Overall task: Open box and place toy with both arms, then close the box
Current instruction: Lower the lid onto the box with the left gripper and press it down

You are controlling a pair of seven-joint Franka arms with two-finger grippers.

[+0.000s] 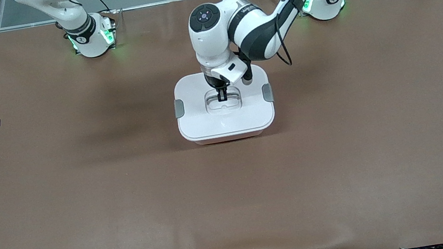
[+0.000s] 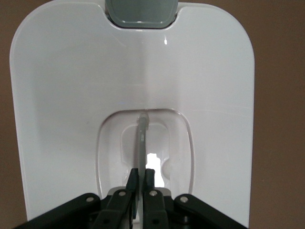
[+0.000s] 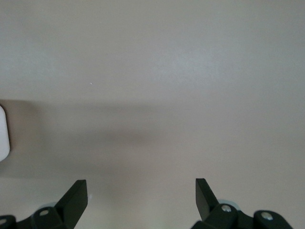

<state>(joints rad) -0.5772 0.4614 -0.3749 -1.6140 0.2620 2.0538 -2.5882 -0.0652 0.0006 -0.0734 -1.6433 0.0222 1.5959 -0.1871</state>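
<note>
The box (image 1: 226, 117) sits mid-table, lid (image 1: 203, 118) on, so its contents are hidden. Left gripper (image 1: 222, 96) is down in the lid's recess, pinched tight on the handle (image 2: 142, 143). Right gripper (image 3: 141, 195) gapes wide over bare surface, waiting.

Left arm (image 1: 264, 26) reaches from its base at 1 o'clock toward table centre, wrist bent straight down; left pincer (image 1: 222, 94) closed to a thin gap, fingers (image 2: 135, 183) pinched together. Right arm (image 1: 73, 15) waits at 11 o'clock; right pincer (image 3: 141, 198) fingers spread wide.
</note>
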